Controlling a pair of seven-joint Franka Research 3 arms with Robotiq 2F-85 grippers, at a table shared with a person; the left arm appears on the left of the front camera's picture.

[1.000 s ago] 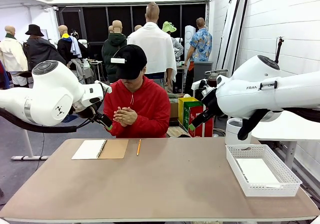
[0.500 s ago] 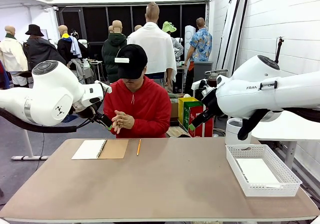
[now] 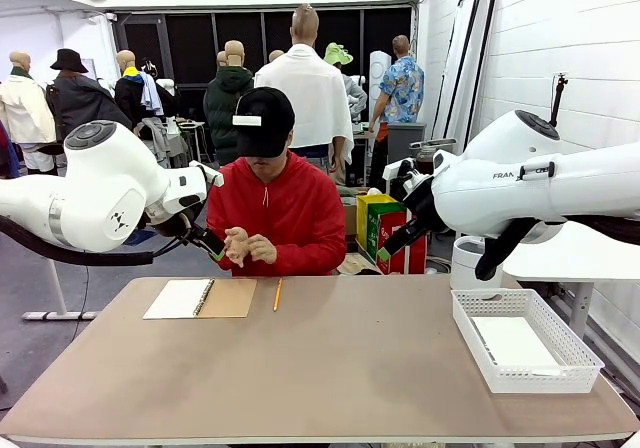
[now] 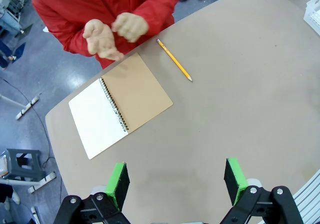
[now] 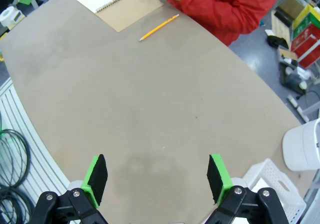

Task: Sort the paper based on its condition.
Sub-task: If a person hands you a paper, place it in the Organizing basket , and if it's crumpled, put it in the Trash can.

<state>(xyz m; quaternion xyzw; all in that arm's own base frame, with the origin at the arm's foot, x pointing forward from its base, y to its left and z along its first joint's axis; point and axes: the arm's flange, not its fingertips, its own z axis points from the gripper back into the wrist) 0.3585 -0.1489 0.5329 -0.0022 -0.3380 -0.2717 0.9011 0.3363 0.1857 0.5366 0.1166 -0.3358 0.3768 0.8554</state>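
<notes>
Front view, left to right: left claw [image 4: 176, 181] hangs raised, jaws wide, empty; notebook [image 3: 200, 298] and pencil [image 3: 277, 294] lie on the table [image 3: 340, 368] before the person's hands [image 3: 247, 247]; right claw [image 5: 156, 179] also gapes empty. Paper [image 3: 515, 343], apparently one sheet, lies in the basket [image 3: 465, 313] far right. Sorting looks on hold: next move needs a loose sheet to grab.

White block wall [image 3: 560, 28], dark windows [image 3: 190, 43] behind, grey floor [image 3: 25, 283], brown table [image 3: 330, 368]
</notes>
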